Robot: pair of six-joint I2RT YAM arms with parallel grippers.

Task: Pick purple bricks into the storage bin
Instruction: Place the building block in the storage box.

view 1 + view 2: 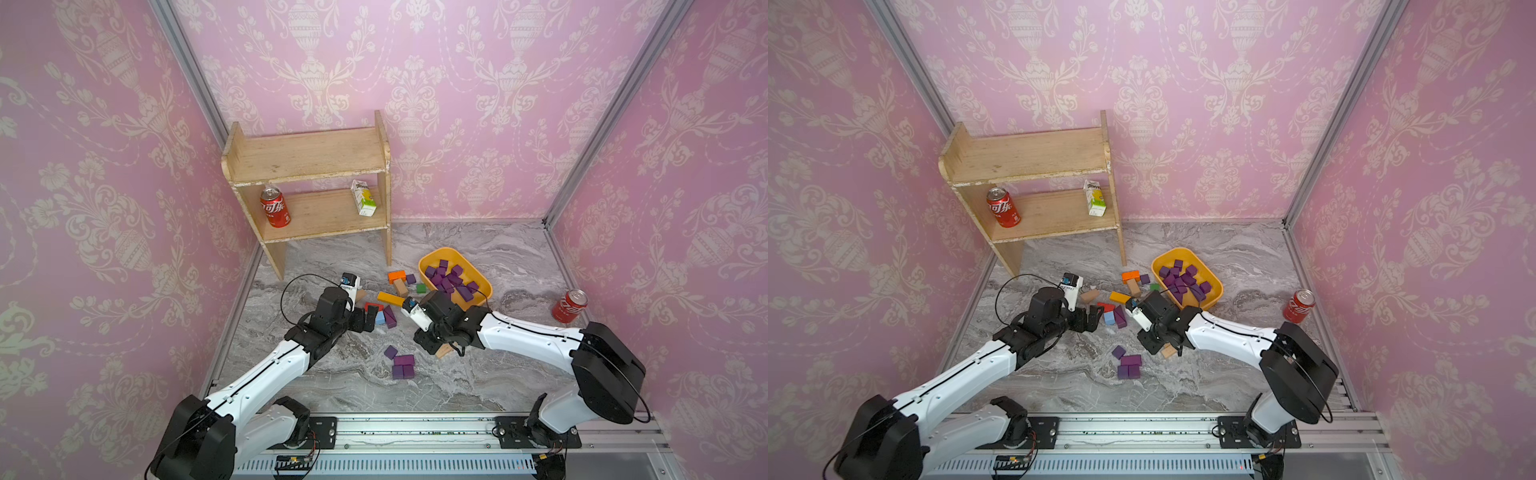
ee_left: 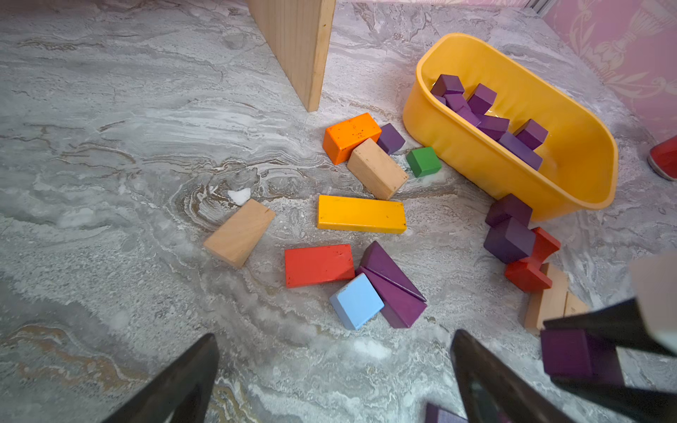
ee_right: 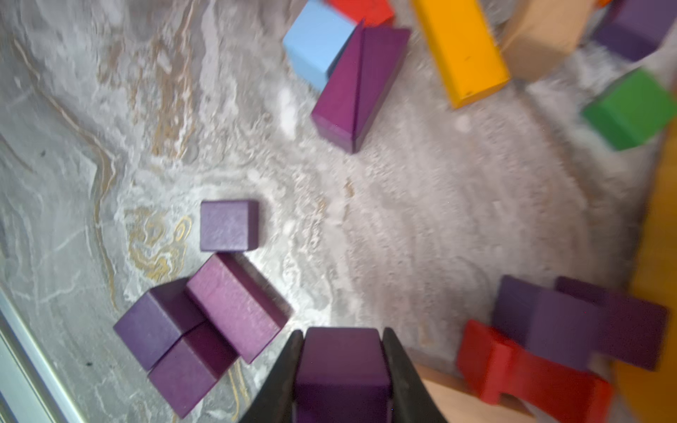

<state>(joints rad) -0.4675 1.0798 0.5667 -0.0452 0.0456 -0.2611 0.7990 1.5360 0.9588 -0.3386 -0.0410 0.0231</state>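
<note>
The right claw [image 3: 343, 333] is clamping a purple brick [image 3: 342, 370] just lower left of the bin [image 1: 441, 251], which is sitting right of centre in both top views, holding many bricks [image 1: 451, 280]. The left claw [image 2: 331, 344] is hanging wide open and empty near the purple wedges [image 2: 401, 309]. Carrying low is risking a knock against the red block [image 3: 491, 359] by the bin wall, or the rim snagging the brick; the arms, working close, are risking a clash.

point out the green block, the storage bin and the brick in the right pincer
green block [image 2: 423, 160], left wrist view, top face
storage bin [image 2: 458, 154], left wrist view, outer side wall
held purple brick [image 3: 342, 366], right wrist view, top face
</note>
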